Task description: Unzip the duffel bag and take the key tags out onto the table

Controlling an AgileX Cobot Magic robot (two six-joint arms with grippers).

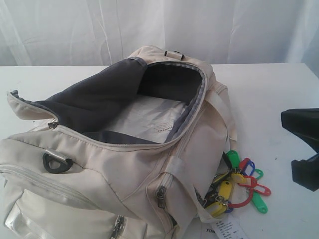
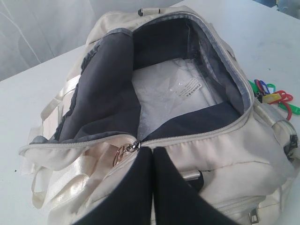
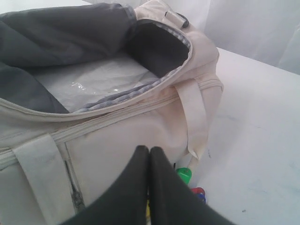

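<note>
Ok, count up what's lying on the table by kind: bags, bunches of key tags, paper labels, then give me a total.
Duffel bag: 1
Bunch of key tags: 1
White paper label: 1
Total: 3

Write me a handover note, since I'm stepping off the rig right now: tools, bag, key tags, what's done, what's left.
Left tool: shut, empty, at the main zip's pull.
Right tool: shut, empty, clear of the bag.
Duffel bag: main zip open, flap folded back; only clear plastic wrap shows inside.
Key tags: on the table, against the bag's end.
Done: unzipping, tags out. Left: probably only pulling the arms back.
</note>
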